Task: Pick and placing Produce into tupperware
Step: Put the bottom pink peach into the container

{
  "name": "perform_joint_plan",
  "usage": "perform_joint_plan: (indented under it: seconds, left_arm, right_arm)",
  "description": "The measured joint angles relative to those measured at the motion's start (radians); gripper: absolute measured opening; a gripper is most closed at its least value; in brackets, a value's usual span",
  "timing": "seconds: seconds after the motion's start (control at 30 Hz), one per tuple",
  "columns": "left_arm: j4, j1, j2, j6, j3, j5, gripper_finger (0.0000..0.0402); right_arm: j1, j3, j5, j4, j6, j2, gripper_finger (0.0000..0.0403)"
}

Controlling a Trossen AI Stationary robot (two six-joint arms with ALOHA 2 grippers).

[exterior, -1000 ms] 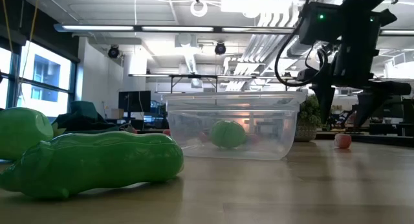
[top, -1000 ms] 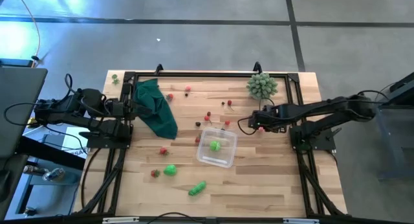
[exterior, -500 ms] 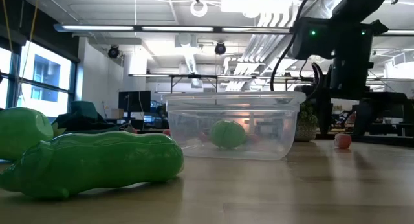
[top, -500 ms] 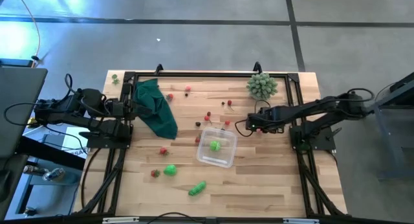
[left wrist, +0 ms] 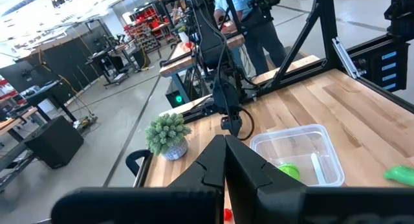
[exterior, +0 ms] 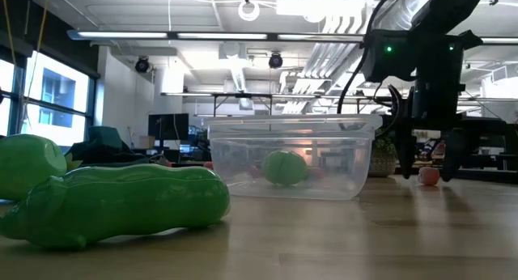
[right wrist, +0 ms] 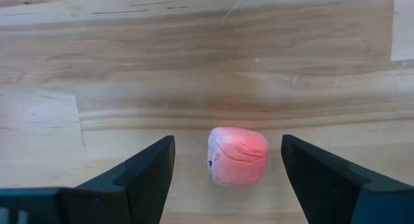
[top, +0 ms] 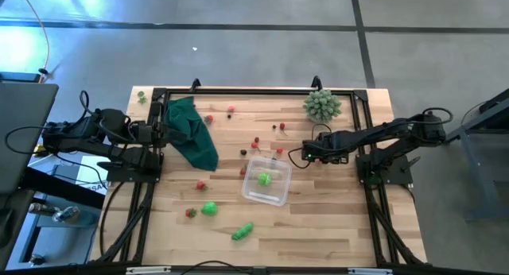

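Wooden table (top: 318, 227), bare boards along its near edge. Right gripper (right wrist: 226, 160) spread open, straddling a pink berry (right wrist: 238, 155) just right of the tupperware (top: 266, 180). Left gripper (left wrist: 224, 160) closed, empty, parked at far-left edge.

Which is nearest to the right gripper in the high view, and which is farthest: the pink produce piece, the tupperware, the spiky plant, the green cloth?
From the right gripper:
1. Pink produce piece, between its open fingers.
2. Tupperware, just toward the left arm; the spiky plant, at the table's far edge, is too close to rank against it.
3. Green cloth, across the table by the left arm.
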Motion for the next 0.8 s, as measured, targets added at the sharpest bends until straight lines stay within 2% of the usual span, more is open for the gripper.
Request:
perform_joint_plan:
  seconds: [0.43, 0.8]
  left_arm:
    - [0.000, 0.000, 0.000, 0.000, 0.000, 0.000, 0.0001]
    - [0.000, 0.000, 0.000, 0.000, 0.000, 0.000, 0.0001]
  right_arm:
    - [-0.029, 0.000, -0.015, 0.007, -0.003, 0.000, 0.0188]
    - [-0.029, 0.001, -0.049, 0.028, 0.000, 0.032, 0.0159]
